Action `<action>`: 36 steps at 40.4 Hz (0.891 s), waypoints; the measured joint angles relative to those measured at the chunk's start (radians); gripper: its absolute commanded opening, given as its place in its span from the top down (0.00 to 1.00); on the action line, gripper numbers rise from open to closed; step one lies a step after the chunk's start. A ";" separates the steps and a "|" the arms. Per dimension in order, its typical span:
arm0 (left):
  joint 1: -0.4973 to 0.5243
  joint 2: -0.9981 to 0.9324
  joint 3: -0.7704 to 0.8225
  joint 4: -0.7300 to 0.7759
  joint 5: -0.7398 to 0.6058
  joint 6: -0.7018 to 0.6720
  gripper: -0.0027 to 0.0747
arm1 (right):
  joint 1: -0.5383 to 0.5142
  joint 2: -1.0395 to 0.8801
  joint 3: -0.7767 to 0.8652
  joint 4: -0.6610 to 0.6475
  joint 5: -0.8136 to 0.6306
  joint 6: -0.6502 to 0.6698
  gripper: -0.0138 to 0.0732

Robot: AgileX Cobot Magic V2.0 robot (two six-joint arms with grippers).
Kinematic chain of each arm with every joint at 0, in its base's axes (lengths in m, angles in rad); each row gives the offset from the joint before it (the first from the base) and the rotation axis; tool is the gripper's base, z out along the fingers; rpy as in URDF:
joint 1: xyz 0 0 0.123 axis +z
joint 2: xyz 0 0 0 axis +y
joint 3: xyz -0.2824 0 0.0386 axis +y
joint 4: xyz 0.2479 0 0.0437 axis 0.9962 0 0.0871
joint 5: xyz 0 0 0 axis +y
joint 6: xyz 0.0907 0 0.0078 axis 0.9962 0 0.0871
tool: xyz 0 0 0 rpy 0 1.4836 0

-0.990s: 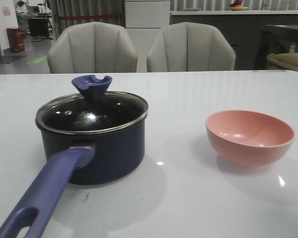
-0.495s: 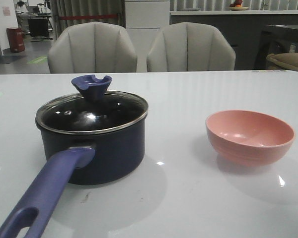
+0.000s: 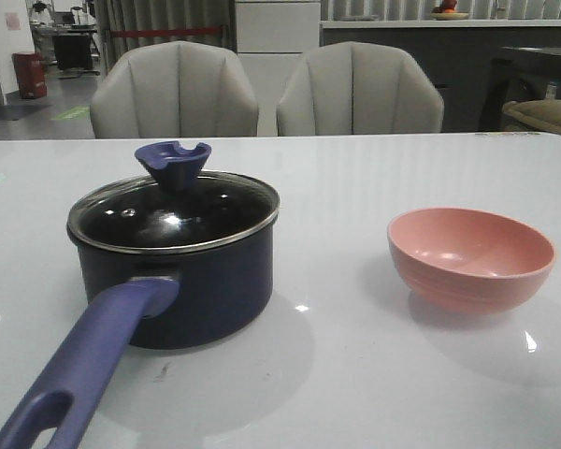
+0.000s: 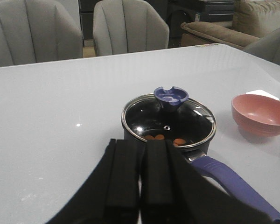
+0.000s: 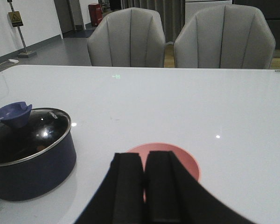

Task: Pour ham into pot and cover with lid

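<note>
The dark navy pot [image 3: 192, 281] stands at the table's left, its long purple-blue handle [image 3: 84, 360] pointing toward the front edge. The glass lid [image 3: 173, 210] with its notched purple-blue knob [image 3: 173, 161] sits on the pot. Orange-pink ham chunks [image 4: 164, 139] show through the glass in the left wrist view. The pink bowl [image 3: 470, 257] stands empty at the right. My left gripper [image 4: 141, 154] is shut and empty, back from the pot. My right gripper [image 5: 144, 165] is shut and empty, back from the bowl [image 5: 189, 161]. Neither gripper shows in the front view.
Two grey chairs [image 3: 262, 89] stand behind the table's far edge. The white table [image 3: 355, 374] carries only the pot and bowl. The pot also shows in the right wrist view [image 5: 30, 158].
</note>
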 measured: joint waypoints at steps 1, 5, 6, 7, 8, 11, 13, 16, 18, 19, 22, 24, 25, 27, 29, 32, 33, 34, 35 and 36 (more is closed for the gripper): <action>0.015 0.000 0.004 0.000 -0.003 0.000 0.82 | 0.000 0.000 0.000 0.000 0.000 0.000 0.66; 0.107 0.000 0.021 -0.002 -0.012 0.000 0.82 | 0.000 0.000 0.000 0.000 0.000 0.000 0.66; 0.129 0.000 0.030 -0.002 -0.014 0.000 0.82 | 0.000 0.000 0.000 0.000 0.000 0.000 0.66; 0.160 0.000 0.038 -0.002 -0.021 0.000 0.82 | 0.000 0.000 0.000 0.000 0.000 0.000 0.66; 0.192 0.000 0.050 -0.002 -0.028 0.000 0.82 | 0.000 0.000 0.000 0.000 0.000 0.000 0.66; 0.272 0.000 0.095 -0.002 -0.082 0.000 0.82 | 0.000 0.000 0.000 0.000 0.000 0.000 0.66; 0.318 0.000 0.130 -0.002 -0.137 0.000 0.82 | 0.000 0.000 0.000 0.000 0.000 0.000 0.66; 0.379 -0.009 0.197 -0.002 -0.230 0.000 0.82 | 0.000 0.000 0.000 0.000 0.000 0.000 0.66; 0.404 -0.009 0.237 0.000 -0.288 0.000 0.82 | 0.000 0.000 0.000 0.000 0.000 0.000 0.66; 0.412 -0.009 0.255 0.000 -0.311 0.000 0.82 | 0.000 0.000 0.000 0.000 0.000 0.000 0.66; 0.425 -0.009 0.316 0.002 -0.400 0.000 0.82 | 0.000 0.000 0.000 0.000 0.000 0.000 0.66; 0.427 -0.009 0.344 0.002 -0.435 0.000 0.82 | 0.000 0.000 0.000 0.000 0.000 0.000 0.66; 0.427 -0.009 0.344 0.002 -0.435 0.000 0.82 | 0.000 0.000 0.000 0.000 0.000 0.000 0.66; 0.427 -0.009 0.344 0.004 -0.470 0.000 0.82 | 0.000 0.000 0.000 0.000 0.000 0.000 0.66; 0.429 -0.009 0.344 0.004 -0.478 0.000 0.82 | 0.000 0.000 0.000 0.000 0.000 0.000 0.66; 0.433 -0.009 0.344 0.004 -0.480 0.000 0.82 | 0.000 0.000 0.000 0.000 0.000 0.000 0.66; 0.433 -0.009 0.344 0.004 -0.480 0.000 0.82 | 0.000 0.000 0.000 0.000 0.000 0.000 0.66; 0.433 -0.009 0.344 0.004 -0.480 0.000 0.82 | 0.000 0.000 0.000 0.000 0.000 0.000 0.66; 0.433 -0.009 0.344 0.004 -0.480 0.000 0.82 | 0.000 0.000 0.000 0.000 0.000 0.000 0.66; 0.433 -0.009 0.344 0.006 -0.480 0.000 0.82 | 0.000 0.000 0.000 0.000 0.000 0.000 0.66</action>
